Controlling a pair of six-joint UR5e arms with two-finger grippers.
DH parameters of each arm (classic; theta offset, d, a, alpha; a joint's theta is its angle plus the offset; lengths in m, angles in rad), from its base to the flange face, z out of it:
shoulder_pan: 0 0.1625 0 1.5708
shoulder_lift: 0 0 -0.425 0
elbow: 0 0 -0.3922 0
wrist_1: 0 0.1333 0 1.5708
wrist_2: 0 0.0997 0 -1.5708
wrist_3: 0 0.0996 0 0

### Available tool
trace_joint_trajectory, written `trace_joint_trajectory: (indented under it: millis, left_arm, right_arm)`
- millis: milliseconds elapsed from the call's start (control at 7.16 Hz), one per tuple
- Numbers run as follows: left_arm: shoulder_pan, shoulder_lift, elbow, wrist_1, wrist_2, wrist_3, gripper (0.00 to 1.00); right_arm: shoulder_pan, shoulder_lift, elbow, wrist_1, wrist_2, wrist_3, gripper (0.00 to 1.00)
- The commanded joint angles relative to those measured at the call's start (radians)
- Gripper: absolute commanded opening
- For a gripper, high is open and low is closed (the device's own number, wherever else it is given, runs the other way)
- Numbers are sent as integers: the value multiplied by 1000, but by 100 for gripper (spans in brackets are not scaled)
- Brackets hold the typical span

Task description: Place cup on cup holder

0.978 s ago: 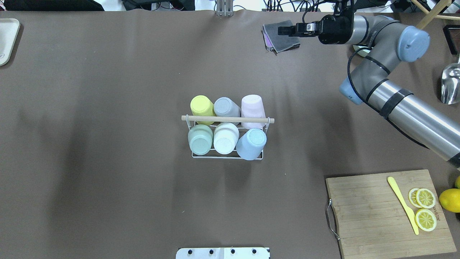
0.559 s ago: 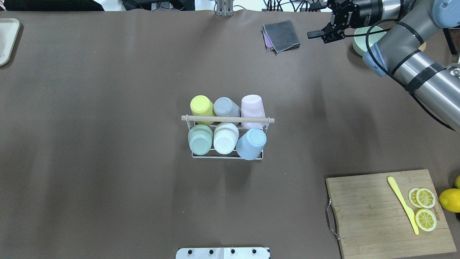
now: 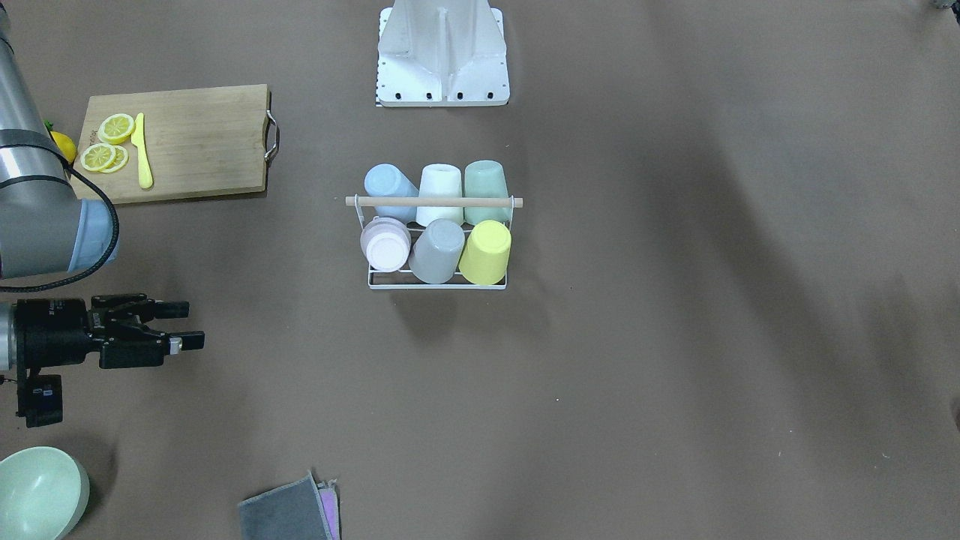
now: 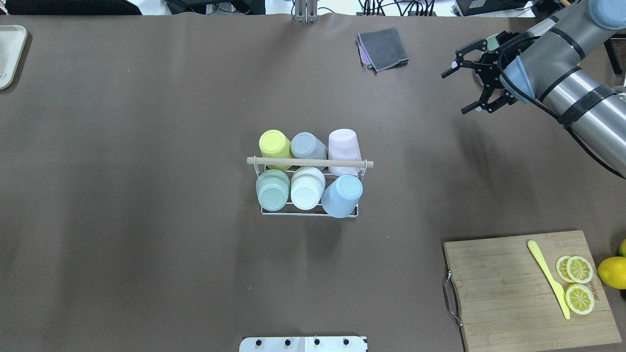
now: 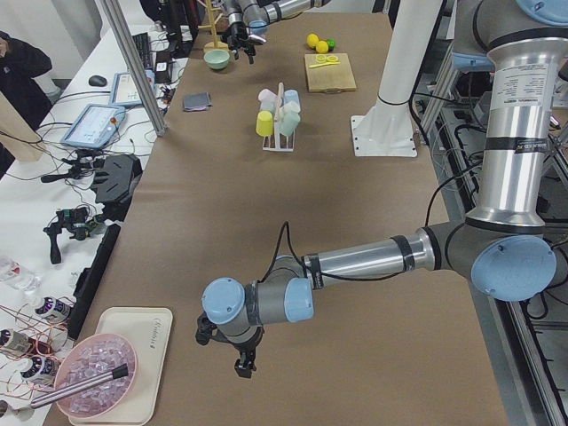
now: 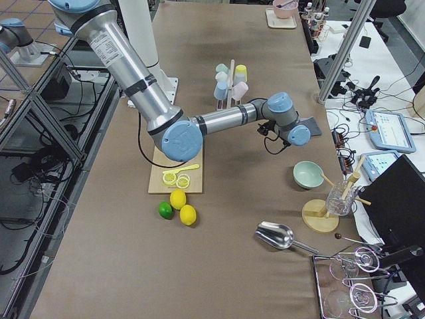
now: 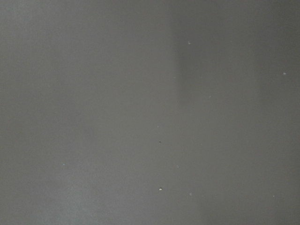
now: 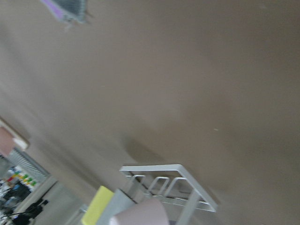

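The cup holder (image 4: 298, 213), a white wire rack with a wooden rod handle (image 4: 310, 162), stands mid-table. It holds several upturned cups, among them a yellow (image 4: 274, 145), a pink (image 4: 344, 146) and a blue (image 4: 342, 195) one. It also shows in the front view (image 3: 435, 286). My right gripper (image 4: 455, 93) is open and empty, far to the right of the rack; in the front view (image 3: 193, 325) it hovers over bare table. My left gripper (image 5: 240, 364) shows only in the left side view, near the table's left end; I cannot tell its state.
A folded grey cloth (image 4: 384, 48) lies at the far edge. A green bowl (image 3: 37, 491) sits behind my right wrist. A cutting board (image 4: 503, 293) with lemon slices and a yellow knife lies front right. A tray (image 4: 10, 54) is at far left.
My right arm has swung, carrying the gripper from beside the grey cloth to the right and nearer, and it has turned so the spread jaws show. The rack and cups have not moved.
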Motion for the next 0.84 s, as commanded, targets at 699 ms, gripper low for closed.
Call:
trace_joint_trajectory:
  millis: [699]
  left_arm:
    - [5, 91, -174, -65, -31, -267, 97]
  right_arm:
    - [66, -400, 514, 361, -732, 5, 100]
